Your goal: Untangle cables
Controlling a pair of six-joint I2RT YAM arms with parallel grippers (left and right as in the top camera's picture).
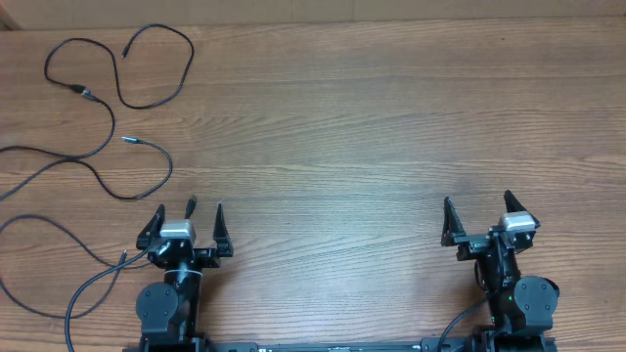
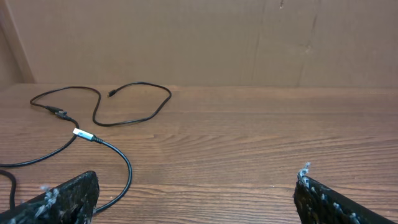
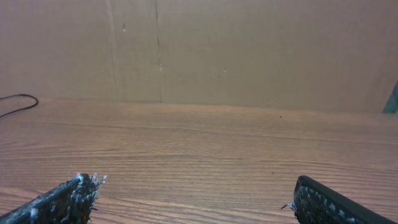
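Note:
The cables lie as loose thin black strands at the table's far left. One strand (image 1: 156, 98) loops at the back; a second (image 1: 98, 176) ends in a silvery plug tip (image 1: 127, 141); a third (image 1: 49, 232) curves near the left edge. In the left wrist view the back loop (image 2: 134, 118) and a silvery plug (image 2: 84, 134) show, and one strand (image 2: 126, 177) runs down beside the left finger (image 2: 65, 199). My left gripper (image 1: 188, 208) (image 2: 196, 193) stands open and empty, right of the strands. My right gripper (image 1: 477, 200) (image 3: 196, 190) is open and empty, far from them.
Bare wooden tabletop (image 1: 342, 127) spreads between and beyond both grippers. A brown cardboard wall (image 3: 249, 50) closes off the back edge. A bit of cable (image 3: 18, 102) shows at the far left of the right wrist view. A thicker arm cable (image 1: 93, 288) trails by the left base.

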